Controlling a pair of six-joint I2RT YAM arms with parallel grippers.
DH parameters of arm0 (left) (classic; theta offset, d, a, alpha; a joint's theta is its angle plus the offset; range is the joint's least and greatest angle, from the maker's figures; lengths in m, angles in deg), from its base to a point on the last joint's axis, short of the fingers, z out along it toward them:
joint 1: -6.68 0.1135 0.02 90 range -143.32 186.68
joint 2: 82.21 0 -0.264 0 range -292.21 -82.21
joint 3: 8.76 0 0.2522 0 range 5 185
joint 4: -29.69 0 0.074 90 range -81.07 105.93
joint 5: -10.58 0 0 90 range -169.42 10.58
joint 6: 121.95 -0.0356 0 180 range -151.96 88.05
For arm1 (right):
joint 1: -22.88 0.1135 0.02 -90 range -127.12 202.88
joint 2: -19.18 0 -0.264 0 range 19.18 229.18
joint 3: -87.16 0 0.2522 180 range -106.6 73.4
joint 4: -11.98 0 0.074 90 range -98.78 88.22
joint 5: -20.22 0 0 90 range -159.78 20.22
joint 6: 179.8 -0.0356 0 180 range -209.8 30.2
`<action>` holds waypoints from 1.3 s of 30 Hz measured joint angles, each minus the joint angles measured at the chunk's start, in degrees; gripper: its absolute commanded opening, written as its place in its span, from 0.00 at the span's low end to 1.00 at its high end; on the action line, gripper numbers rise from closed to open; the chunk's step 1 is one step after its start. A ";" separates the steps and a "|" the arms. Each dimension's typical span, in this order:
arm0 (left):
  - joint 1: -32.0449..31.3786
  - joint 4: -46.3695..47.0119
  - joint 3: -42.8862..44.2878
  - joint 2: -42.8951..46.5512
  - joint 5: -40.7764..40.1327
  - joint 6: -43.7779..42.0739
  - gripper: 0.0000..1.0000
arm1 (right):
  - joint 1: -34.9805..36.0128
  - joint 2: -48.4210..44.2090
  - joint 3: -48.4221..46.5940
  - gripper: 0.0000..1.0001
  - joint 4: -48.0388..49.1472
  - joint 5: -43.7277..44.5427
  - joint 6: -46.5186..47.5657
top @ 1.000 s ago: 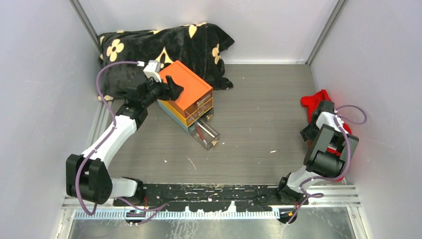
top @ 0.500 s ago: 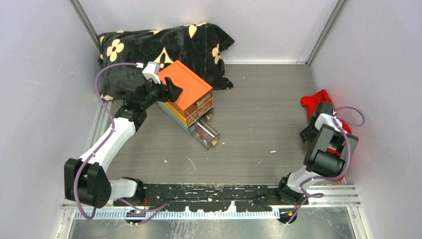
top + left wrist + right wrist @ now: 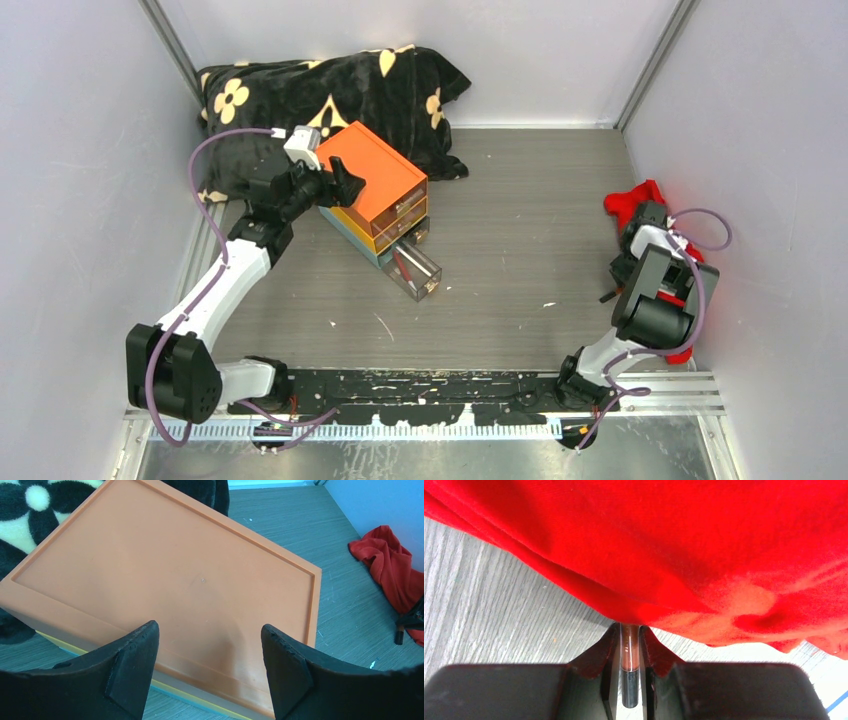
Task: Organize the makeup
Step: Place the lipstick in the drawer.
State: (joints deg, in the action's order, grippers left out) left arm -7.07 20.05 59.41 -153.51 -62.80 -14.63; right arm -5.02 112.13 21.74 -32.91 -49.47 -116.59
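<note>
right jaws tight on slim pencil [image 3: 629, 652], grey wood-grain tabletop [image 3: 520, 220], pale walls [image 3: 560, 50]

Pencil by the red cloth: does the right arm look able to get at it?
Likely yes: the right gripper has its fingers closed on either side of the pencil, and the red cloth drapes over only its far end.

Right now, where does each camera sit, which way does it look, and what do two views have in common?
Top external: above and behind the bases, looking down at the table; the left arm and right arm show.
Left wrist: on the left arm, looking down over the orange box; the open left tool shows.
Right wrist: low over the table, facing the red cloth; the right tool grips a pencil.
Shared: top and left wrist views both show box and cloth.
</note>
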 measured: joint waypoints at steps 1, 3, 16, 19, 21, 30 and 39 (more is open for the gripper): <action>0.00 0.07 -0.02 0.00 -0.02 0.00 0.76 | 0.57 -0.37 0.33 0.01 0.31 0.07 0.11; 0.00 0.28 -0.13 0.00 -0.09 -0.02 0.76 | 1.68 -1.27 1.07 0.01 0.68 0.11 0.42; -0.07 0.24 -0.15 0.00 -0.92 -1.38 0.76 | 33.51 -13.27 -13.09 0.01 -7.34 -12.68 6.97; -0.07 0.24 -0.15 0.00 -1.29 -1.53 0.76 | 41.68 -13.70 -18.32 0.01 -7.26 -13.75 7.65; -0.07 0.24 -0.15 -0.02 -1.53 -1.62 0.76 | 47.60 -13.44 -20.24 0.01 -6.78 -13.53 7.87; -0.11 -1.01 0.46 -0.09 -2.08 -2.82 0.76 | 69.37 -5.70 -21.64 0.01 0.63 -9.73 10.19; -0.11 -1.84 0.87 -0.09 -2.78 -3.26 0.76 | 72.13 0.02 -21.66 0.01 4.46 -8.70 10.32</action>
State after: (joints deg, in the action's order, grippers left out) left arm -7.18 18.21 60.28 -153.60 -65.57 -17.89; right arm 67.11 112.15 0.08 -28.45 -58.17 -106.27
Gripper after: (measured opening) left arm 0.755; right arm 0.224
